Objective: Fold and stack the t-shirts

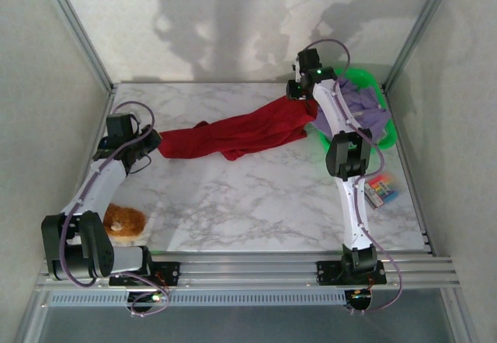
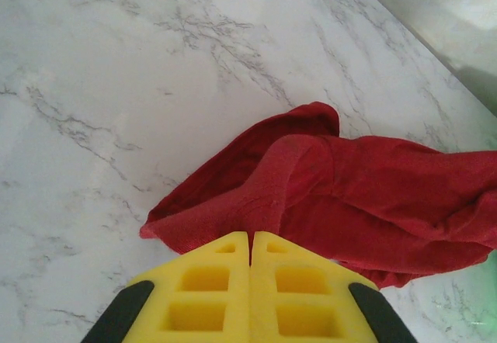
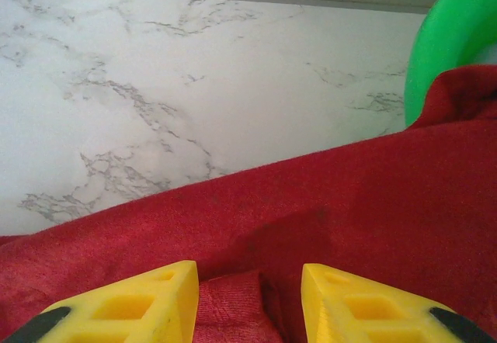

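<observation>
The left claw (image 2: pixel 250 238) has its two yellow fingers pressed together. They pinch a raised fold at the end of the red shirt (image 2: pixel 373 188). From the tips, the shirt spreads forward and off to the right, all bunched and wrinkly. To the left of the claw and further ahead is bare white table (image 2: pixel 116 87) with gray lines.

The right claw (image 3: pixel 247 269) has its fingers apart. Red shirt (image 3: pixel 349 203) lies between the fingers and in front of them. I cannot tell if the fingers touch it. Past the shirt is the table (image 3: pixel 194 64). Up at the right of this claw is the round rim of the green basket (image 3: pixel 450 32), and the shirt reaches up to it.

From above, the red shirt (image 1: pixel 233 133) stretches in a long strip from the left claw (image 1: pixel 153 143) to the right claw (image 1: pixel 299 87). Just behind the right claw, the purple shirt (image 1: pixel 365 110) sits in the green basket (image 1: pixel 365 75) and hangs over its edge. A fuzzy orange lump (image 1: pixel 124 220) lies well behind the left claw, close to that arm's base.
</observation>
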Action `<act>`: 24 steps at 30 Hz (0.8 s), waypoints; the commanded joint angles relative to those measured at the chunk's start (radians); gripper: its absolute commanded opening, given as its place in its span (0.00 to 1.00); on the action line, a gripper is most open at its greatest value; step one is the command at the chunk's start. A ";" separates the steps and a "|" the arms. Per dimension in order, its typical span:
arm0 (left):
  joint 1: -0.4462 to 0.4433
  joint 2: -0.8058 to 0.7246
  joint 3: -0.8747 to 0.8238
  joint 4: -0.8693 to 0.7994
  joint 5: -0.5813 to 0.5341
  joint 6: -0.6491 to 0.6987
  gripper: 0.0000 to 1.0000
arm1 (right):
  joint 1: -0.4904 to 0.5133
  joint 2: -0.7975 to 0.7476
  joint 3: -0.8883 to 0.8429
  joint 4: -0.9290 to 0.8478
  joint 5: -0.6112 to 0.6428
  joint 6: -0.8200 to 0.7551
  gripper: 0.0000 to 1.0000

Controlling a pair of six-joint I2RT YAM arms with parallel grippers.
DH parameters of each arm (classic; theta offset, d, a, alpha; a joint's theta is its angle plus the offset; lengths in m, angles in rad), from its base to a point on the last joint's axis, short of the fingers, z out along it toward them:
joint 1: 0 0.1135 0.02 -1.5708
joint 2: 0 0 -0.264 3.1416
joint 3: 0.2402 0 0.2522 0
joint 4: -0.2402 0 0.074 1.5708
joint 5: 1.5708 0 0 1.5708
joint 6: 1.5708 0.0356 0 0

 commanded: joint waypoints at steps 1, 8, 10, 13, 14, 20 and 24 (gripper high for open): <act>-0.006 -0.002 0.001 0.016 0.015 -0.001 0.00 | 0.008 0.019 0.042 -0.023 0.013 -0.020 0.39; -0.006 -0.012 0.003 0.003 0.021 0.016 0.00 | 0.014 0.037 0.024 -0.028 -0.039 -0.025 0.40; -0.007 -0.017 0.001 0.005 0.023 0.013 0.00 | 0.014 0.044 0.025 -0.032 -0.047 -0.020 0.40; -0.006 -0.018 0.003 0.004 0.029 0.012 0.00 | 0.014 0.047 0.024 -0.036 -0.059 -0.014 0.39; -0.006 -0.018 0.002 0.004 0.029 0.011 0.00 | 0.014 0.048 0.024 -0.040 -0.057 -0.012 0.39; -0.008 -0.024 0.001 0.004 0.032 0.012 0.00 | 0.014 0.039 0.020 -0.051 -0.054 -0.011 0.13; -0.006 -0.021 0.030 -0.008 0.036 0.014 0.00 | 0.016 -0.044 -0.057 0.040 -0.109 -0.001 0.00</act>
